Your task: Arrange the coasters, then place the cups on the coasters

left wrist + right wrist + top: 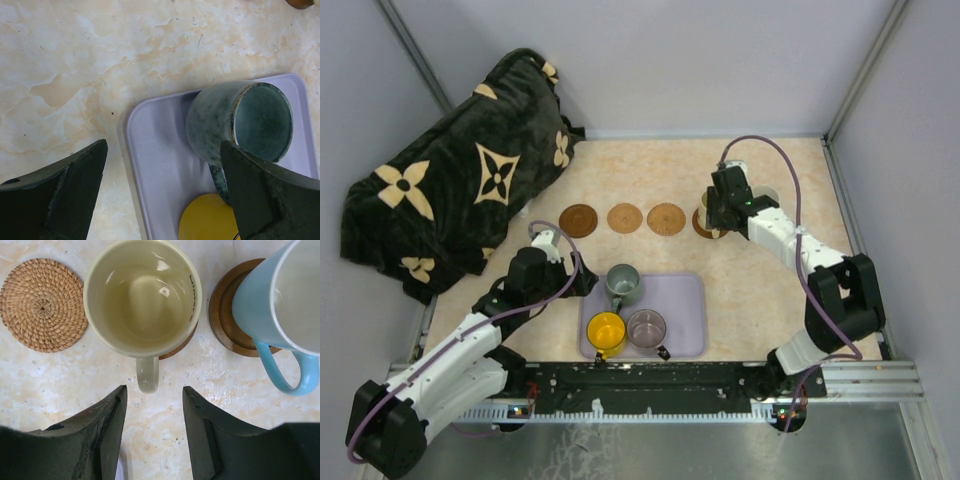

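Three brown coasters [625, 218] lie bare in a row at mid-table. In the right wrist view a cream cup [142, 297] stands on a dark coaster [184, 343], and a light blue cup [280, 300] on a wooden coaster [225, 315]; a woven coaster [42, 305] lies bare at the left. My right gripper [155, 390] is open just behind the cream cup's handle, holding nothing. On the lavender tray [685, 300] stand the grey-green cup [235, 122], the yellow cup [207, 220] and the purple-grey cup [646, 327]. My left gripper [164, 145] hangs wide open over the tray's left edge beside the grey-green cup.
A dark blanket with tan flower shapes [450, 200] is heaped at the back left, spilling over the table's edge. Grey walls enclose the table on three sides. The metal rail [660, 385] with the arm bases runs along the near edge.
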Robot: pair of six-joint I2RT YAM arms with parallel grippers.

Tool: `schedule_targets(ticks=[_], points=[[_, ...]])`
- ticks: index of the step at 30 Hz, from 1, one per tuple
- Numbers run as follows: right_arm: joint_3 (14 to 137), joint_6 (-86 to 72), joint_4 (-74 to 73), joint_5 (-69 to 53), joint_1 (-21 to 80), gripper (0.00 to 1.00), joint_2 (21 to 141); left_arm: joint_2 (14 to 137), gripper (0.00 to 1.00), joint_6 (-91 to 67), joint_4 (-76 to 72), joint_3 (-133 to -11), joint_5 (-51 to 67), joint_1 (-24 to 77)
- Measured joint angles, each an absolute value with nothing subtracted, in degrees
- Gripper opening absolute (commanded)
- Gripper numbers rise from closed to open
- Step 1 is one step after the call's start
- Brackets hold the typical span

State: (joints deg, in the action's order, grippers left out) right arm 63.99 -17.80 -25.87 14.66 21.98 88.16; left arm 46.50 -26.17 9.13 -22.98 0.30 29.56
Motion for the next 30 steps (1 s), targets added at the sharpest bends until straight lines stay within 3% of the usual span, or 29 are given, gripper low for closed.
schedule_targets(ticks=[13,30], points=[[61.8,-19.3,-27.4,15.4,24.7,0.45,76.9,45.8,1.00,-25.8,9.7,-23.0,0.3,29.5],[55.5,-34.2,-37.3,21.2,58.4,0.45,67.7,43.1,1.00,-24.6,12.5,-23.0,-0.4,30.0]])
